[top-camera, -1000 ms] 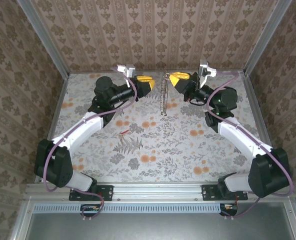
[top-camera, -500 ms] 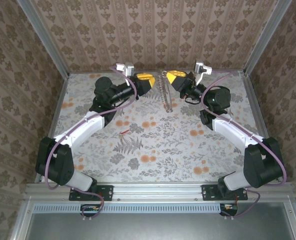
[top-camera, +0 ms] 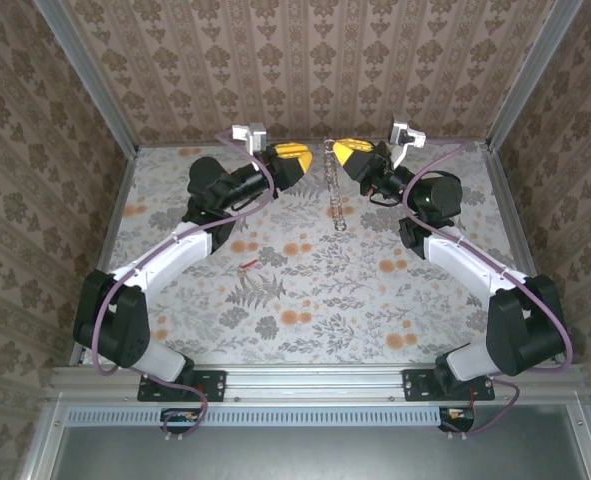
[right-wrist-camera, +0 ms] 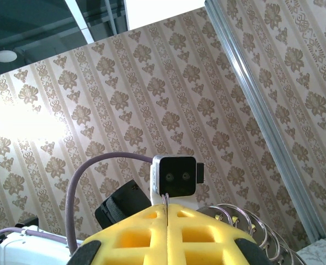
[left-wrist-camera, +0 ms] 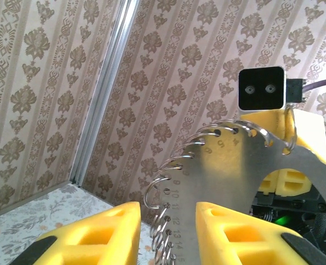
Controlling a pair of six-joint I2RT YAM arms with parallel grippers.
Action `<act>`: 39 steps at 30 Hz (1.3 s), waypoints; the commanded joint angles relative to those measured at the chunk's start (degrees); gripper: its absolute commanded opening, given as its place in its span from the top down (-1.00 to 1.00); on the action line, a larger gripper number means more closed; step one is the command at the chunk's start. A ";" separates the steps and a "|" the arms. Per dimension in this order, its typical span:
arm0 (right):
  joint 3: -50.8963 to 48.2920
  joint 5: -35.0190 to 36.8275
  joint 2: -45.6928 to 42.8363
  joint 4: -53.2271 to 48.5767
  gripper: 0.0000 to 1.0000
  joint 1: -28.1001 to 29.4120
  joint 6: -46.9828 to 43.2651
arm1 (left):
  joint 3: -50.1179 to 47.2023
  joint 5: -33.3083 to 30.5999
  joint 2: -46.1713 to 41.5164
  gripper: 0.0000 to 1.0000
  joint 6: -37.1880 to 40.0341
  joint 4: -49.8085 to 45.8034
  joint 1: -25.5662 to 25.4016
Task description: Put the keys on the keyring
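Observation:
The keyring is a curved grey metal plate with numbered holes, each carrying a small wire ring; it hangs in the air at the back of the enclosure. My right gripper is shut on one thin wire ring at its top, which shows between the yellow pads. More wire rings fan out to the right. My left gripper is open just left of the hanging keyring. The plate and its rings hang just beyond the fingertips of my left gripper, clear of both pads. One key, tiny and red-headed, lies on the floral floor.
Patterned walls with aluminium corner posts close in the back and sides. Orange flower prints dot the floor. The arm bases sit on a metal rail at the near edge.
The right arm has swung its elbow slightly inward and kept the hanging keyring in about the same place. The left gripper has edged upward toward it. The red key has not moved.

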 commanded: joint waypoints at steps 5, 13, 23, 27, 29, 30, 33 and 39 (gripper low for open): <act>0.70 2.42 -1.28 3.71 1.00 0.37 0.82 | 0.85 1.28 0.36 0.37 -1.96 6.11 -0.81; -0.31 7.52 0.39 3.81 1.00 0.32 1.07 | 2.12 1.46 1.41 0.37 -3.24 7.49 -1.24; 0.91 4.37 3.02 3.53 1.00 0.36 1.43 | 2.57 2.98 1.27 0.37 -2.77 5.96 -1.42; 0.87 3.53 3.39 3.24 1.00 0.24 1.35 | 2.56 3.62 1.17 0.36 -2.25 5.28 -1.43; 0.77 3.30 3.54 3.10 1.00 0.25 1.26 | 2.45 3.66 0.98 0.36 -1.86 4.58 -1.43; 0.77 3.25 3.52 3.12 1.00 0.22 1.21 | 2.50 3.78 0.96 0.36 -1.77 4.46 -1.44; 0.74 2.79 3.58 3.10 1.00 0.22 1.20 | 2.32 3.79 0.84 0.36 -1.59 4.14 -1.38; 0.43 2.70 3.52 2.90 1.00 0.27 1.08 | 2.33 3.33 0.58 0.35 -1.29 3.58 -1.49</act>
